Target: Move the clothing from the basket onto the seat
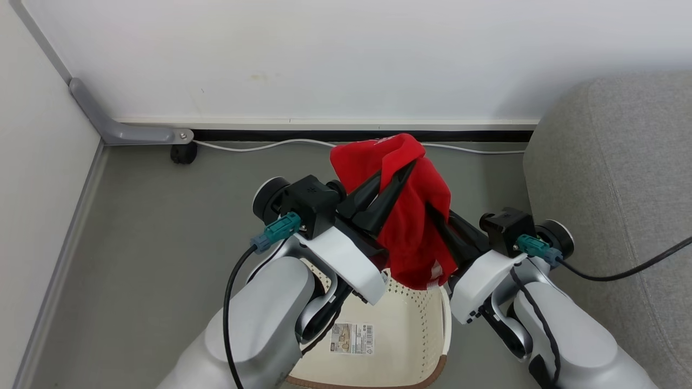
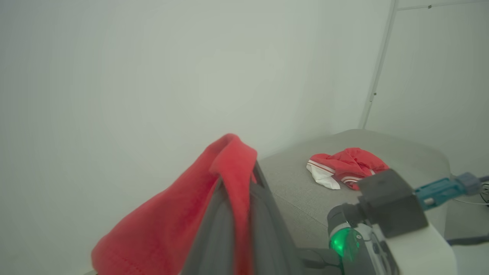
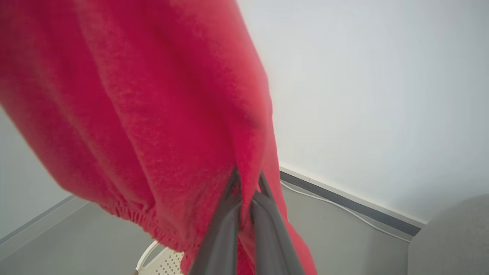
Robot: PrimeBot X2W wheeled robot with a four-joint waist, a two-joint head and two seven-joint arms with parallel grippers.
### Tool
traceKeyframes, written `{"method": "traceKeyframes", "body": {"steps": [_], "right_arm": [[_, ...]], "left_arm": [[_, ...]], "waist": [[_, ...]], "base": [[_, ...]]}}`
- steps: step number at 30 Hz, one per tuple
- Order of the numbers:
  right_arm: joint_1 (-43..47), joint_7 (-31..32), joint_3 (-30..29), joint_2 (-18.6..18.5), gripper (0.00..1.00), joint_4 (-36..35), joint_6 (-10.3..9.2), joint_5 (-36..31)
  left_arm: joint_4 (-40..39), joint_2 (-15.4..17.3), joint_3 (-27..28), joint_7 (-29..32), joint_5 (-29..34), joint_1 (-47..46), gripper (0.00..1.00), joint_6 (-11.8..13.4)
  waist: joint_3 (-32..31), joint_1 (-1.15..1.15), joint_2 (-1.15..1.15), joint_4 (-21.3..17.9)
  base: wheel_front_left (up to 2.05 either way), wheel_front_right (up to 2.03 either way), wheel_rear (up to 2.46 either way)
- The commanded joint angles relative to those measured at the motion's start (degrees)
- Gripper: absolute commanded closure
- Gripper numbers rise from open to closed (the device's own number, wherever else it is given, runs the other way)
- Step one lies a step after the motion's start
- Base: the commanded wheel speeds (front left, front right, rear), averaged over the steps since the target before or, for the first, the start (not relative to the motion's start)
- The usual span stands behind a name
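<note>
I count two garments, one basket and one seat. The red garment (image 1: 411, 216) is up in the air between my arms. Its long axis runs top to bottom in my head view: the bunched end points toward the wall, and the lower end, with a bit of white trim, hangs down over the far rim of the basket (image 1: 419, 319). My left gripper (image 1: 399, 170) has its fingers together, with a fold of the cloth draped over and pinched between them. My right gripper (image 3: 248, 183) is likewise clamped on the fabric lower down, and a gathered hem sags below it in the right wrist view. What I can see of the basket's base carries a label sticker (image 1: 352, 339). The second garment (image 2: 345, 168), red with white and striped trim, lies crumpled on the seat (image 2: 301, 194), well apart from the basket. The seat's grey cushion is at my right in the head view.
</note>
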Motion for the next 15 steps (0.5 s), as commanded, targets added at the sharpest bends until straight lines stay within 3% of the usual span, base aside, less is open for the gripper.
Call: {"method": "traceKeyframes", "body": {"steps": [1,6,7,8,9,15], "right_arm": [[0.05,-0.35,-0.17,0.31,1.0,-1.76,0.07,0.33],[0.36,-0.35,-1.69,0.46,1.0,-2.66,0.07,-0.15],[0.42,-0.35,-2.24,0.41,1.0,-2.84,0.07,-0.22],[0.48,-0.35,-2.77,0.36,1.0,-3.06,0.07,-0.39],[0.58,-0.35,-3.3,0.36,1.0,-3.37,0.07,-0.51],[1.23,-0.35,-6.26,0.03,1.0,-4.81,0.07,-1.3]], "left_arm": [[-1.18,0.44,1.81,-0.51,-0.11,-1.46,1.0,0.25],[-1.22,0.44,2.06,-0.51,0.35,-1.49,1.0,0.1],[-1.22,0.44,2.25,-0.51,0.47,-1.43,0.86,0.06],[-1.21,0.44,2.45,-0.51,0.55,-1.33,0.58,0.01],[-1.23,0.44,2.69,-0.51,0.65,-1.23,0.02,-0.04],[0.22,0.44,2.74,-0.51,0.51,-0.68,0.0,-0.65]], "waist": [[0.09,0.0,0.0,-0.21],[0.19,0.0,0.0,-0.5],[0.23,0.0,0.0,-0.59],[0.26,0.0,0.0,-0.7],[0.28,0.0,0.0,-0.86],[0.41,0.0,0.0,-1.89]], "base": [[0.0,0.0,0.0],[0.0,0.0,0.0],[0.0,0.0,0.0],[0.0,0.0,0.0],[0.0,0.0,0.0],[0.0,0.0,0.0]]}}
